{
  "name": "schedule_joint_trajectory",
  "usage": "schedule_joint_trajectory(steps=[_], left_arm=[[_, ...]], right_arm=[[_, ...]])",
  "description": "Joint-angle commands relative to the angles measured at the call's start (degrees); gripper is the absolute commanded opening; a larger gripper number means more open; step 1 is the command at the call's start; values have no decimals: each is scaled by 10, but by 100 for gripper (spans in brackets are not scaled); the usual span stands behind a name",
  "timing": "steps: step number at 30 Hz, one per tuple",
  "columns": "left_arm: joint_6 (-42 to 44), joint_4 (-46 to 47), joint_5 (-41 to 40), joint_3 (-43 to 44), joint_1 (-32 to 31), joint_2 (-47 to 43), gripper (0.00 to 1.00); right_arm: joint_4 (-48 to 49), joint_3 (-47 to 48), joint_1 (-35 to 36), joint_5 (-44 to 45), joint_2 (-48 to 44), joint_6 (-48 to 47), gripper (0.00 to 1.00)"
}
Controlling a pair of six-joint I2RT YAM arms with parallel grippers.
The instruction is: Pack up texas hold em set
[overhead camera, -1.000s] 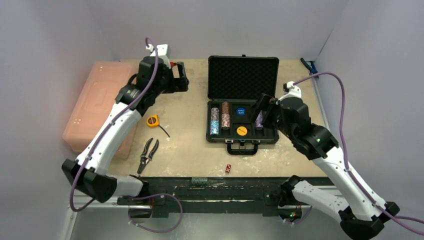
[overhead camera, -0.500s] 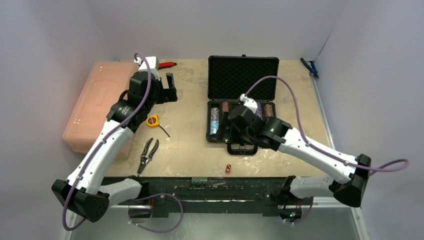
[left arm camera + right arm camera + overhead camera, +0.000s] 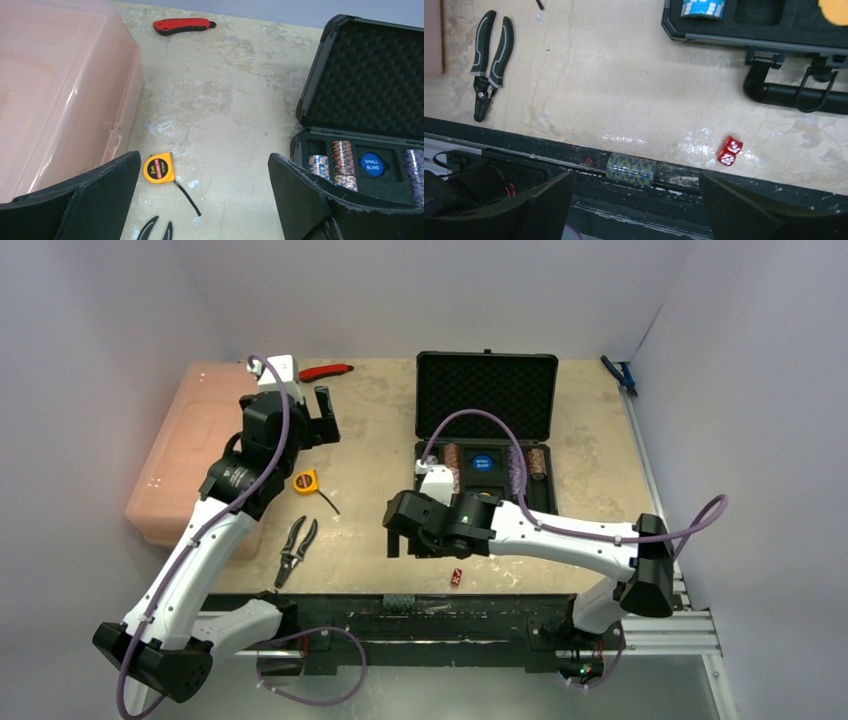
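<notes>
- The right arm has swung from the 3 o'clock side of the case (image 3: 487, 390) across its front, and the right gripper (image 3: 398, 537) now hangs low near the table's 6 o'clock edge, at the case's 7 o'clock
- The left arm has drawn back toward 9 o'clock, uncovering the knife (image 3: 325, 371); the left gripper (image 3: 320, 416) hovers between the pink box (image 3: 185, 455) and the case
- Both grippers have their fingers wide apart and hold nothing
- The case lies open at the table's 1 o'clock, lid up, with chips (image 3: 451, 457) and a blue disc (image 3: 482, 463) seated in its foam slots
- Loose outside it are two red dice (image 3: 729, 150), touching each other, at the case's 6 o'clock, and a stack (image 3: 630, 170) of chips lying on its side on the black rail (image 3: 524, 150), framed between the right fingers
- The stack looks like the next pick, and it is unbound, so an off-centre squeeze could burst it and send chips rolling off the 6 o'clock edge
- A finger that scrapes the rail could flick the dice away
- The right arm's cable (image 3: 468, 413) loops over the open case and may snag the lid or drag seated chips when the arm goes back
</notes>
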Motion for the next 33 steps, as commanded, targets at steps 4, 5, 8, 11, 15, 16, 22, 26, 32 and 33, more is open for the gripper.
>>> schedule_joint_trajectory(steps=[4,5,8,11,15,16,22,26,32,33], left_arm=[[15,29,-39,-10,3,-27,100],[16,29,-43,-10,3,-29,100],[16,30,-55,-14,3,-37,100],[17,35,-64,-19,3,-46,100],[20,40,-85,-23,3,-55,100],[21,40,-93,-24,3,-57,100],[20,48,-142,-36,3,-74,100],[21,54,-147,-41,3,-83,100],[24,55,-149,-42,3,-84,100],[25,55,-149,-42,3,-83,100]], right_arm=[[-18,43,28,22,22,103,99],[-14,40,28,17,25,101,99],[-22,47,31,10,40,102,99],[-44,60,34,12,60,116,99],[-36,57,38,-3,72,127,99],[-33,54,39,-5,73,134,99],[-20,47,40,-19,91,150,99],[-14,41,43,-36,117,159,99],[10,31,49,-55,149,171,99],[11,30,49,-56,154,173,99]])
